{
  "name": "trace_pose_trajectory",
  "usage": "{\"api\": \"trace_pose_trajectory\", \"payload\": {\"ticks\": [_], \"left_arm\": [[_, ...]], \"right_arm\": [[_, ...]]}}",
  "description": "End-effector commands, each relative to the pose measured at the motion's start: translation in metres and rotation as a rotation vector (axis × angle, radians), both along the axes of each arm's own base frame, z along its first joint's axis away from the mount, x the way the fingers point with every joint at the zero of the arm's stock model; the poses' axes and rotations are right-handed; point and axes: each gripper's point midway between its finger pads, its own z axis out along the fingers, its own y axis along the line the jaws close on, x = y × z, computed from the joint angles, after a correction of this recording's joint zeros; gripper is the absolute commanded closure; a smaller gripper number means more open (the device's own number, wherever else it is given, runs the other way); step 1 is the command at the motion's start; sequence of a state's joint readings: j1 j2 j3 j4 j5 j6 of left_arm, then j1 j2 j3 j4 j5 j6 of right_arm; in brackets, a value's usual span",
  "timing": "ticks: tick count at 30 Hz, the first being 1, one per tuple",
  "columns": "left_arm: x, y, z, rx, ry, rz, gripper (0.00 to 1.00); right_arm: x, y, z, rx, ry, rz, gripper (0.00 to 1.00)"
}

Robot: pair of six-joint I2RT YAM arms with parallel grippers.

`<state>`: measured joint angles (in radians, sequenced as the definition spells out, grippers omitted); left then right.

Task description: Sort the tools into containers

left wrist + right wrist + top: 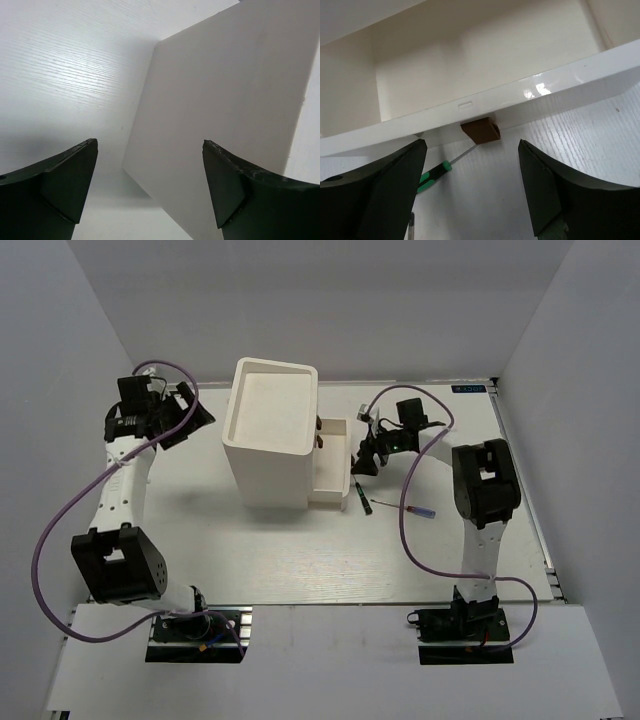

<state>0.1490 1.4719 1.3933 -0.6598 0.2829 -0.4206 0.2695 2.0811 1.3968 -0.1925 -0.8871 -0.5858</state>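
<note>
- The right gripper [471, 150] hovers just in front of a pulled-out drawer [545, 85]. Its fingers [395, 185] are spread wide with nothing between them. The brown knob [481, 131] sits in the gap ahead of the tips without touching them.
- This looks like the moment just after letting go of the drawer's knob. The part of the drawer's inside that shows in the wrist view looks bare.
- A green-handled screwdriver [434, 175] lies flat on the worktop [300, 560], below and just beside the drawer front, close to this arm.
- A second thin screwdriver [400, 507] with a bluish handle lies a little further right, apart from the first. Both are unsorted and within the right arm's reach, which is probably why that arm works the open side.
- No pliers show in any view, and I cannot tell whether they are already inside a drawer.
- The cabinet [268, 430] stands upright in the middle, with its drawers opening toward the right arm.
- The left gripper [149, 145] is held off on the closed side, near the cabinet's plain wall and facing it but not touching. Its fingers are parted and empty, and it is still moving.
- The worktop is white with a faint wood grain, matte and evenly lit.
- White panels [60, 360] close in the back and sides, and a purple cable [60, 510] loops along each arm.
</note>
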Motion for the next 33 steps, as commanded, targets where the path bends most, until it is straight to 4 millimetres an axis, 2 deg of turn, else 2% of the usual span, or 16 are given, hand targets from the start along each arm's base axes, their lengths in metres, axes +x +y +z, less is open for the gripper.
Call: {"api": "trace_pose_trajectory", "payload": {"ticks": [1, 3, 6, 7, 8, 12, 13, 16, 18, 20, 24, 26, 29, 30, 31, 33], "left_arm": [[-0.019, 0.015, 0.074, 0.156, -0.162, 0.002, 0.04], [-0.029, 0.017, 0.104, 0.246, -0.232, -0.014, 0.12], [-0.050, 0.008, 0.137, 0.274, -0.335, -0.060, 0.60], [-0.056, -0.001, 0.144, 0.270, -0.363, -0.100, 0.90], [-0.064, -0.007, 0.156, 0.263, -0.407, -0.121, 1.00], [-0.080, -0.043, 0.203, 0.207, -0.569, -0.295, 1.00], [-0.089, -0.057, 0.225, 0.181, -0.633, -0.358, 0.97], [-0.088, -0.075, 0.238, 0.119, -0.665, -0.443, 0.76], [-0.089, -0.080, 0.240, 0.115, -0.678, -0.462, 0.56], [-0.087, -0.083, 0.231, 0.106, -0.661, -0.471, 0.46], [-0.079, -0.091, 0.200, 0.067, -0.598, -0.498, 0.39], [-0.079, -0.091, 0.200, 0.063, -0.608, -0.495, 0.38], [-0.080, -0.098, 0.197, 0.054, -0.600, -0.514, 0.38], [-0.080, -0.099, 0.197, 0.057, -0.600, -0.512, 0.38], [-0.077, -0.099, 0.193, 0.062, -0.593, -0.515, 0.38], [-0.078, -0.106, 0.196, 0.065, -0.589, -0.534, 0.41]], "right_arm": [[0.001, -0.011, 0.048, -0.028, -0.053, -0.035, 0.22], [-0.004, -0.034, 0.047, -0.143, -0.038, -0.092, 0.26], [-0.035, -0.063, 0.038, -0.273, -0.012, -0.060, 0.38], [-0.052, -0.077, 0.026, -0.323, -0.013, -0.047, 0.42], [-0.056, -0.084, 0.024, -0.355, -0.024, -0.051, 0.44], [-0.085, -0.125, 0.016, -0.496, -0.045, -0.055, 0.46], [-0.089, -0.131, 0.014, -0.512, -0.039, -0.056, 0.46], [-0.111, -0.149, 0.003, -0.583, 0.023, -0.037, 0.45], [-0.113, -0.161, -0.006, -0.634, 0.017, -0.051, 0.45], [-0.120, -0.167, -0.017, -0.669, 0.024, -0.051, 0.44], [-0.122, -0.182, -0.036, -0.756, 0.014, -0.056, 0.44], [-0.126, -0.184, -0.041, -0.770, 0.024, -0.049, 0.44], [-0.131, -0.185, -0.046, -0.773, 0.026, -0.042, 0.62], [-0.132, -0.185, -0.046, -0.770, 0.027, -0.036, 0.84], [-0.135, -0.184, -0.047, -0.771, 0.032, -0.022, 0.94], [-0.137, -0.181, -0.042, -0.750, 0.035, -0.023, 1.00]]}}
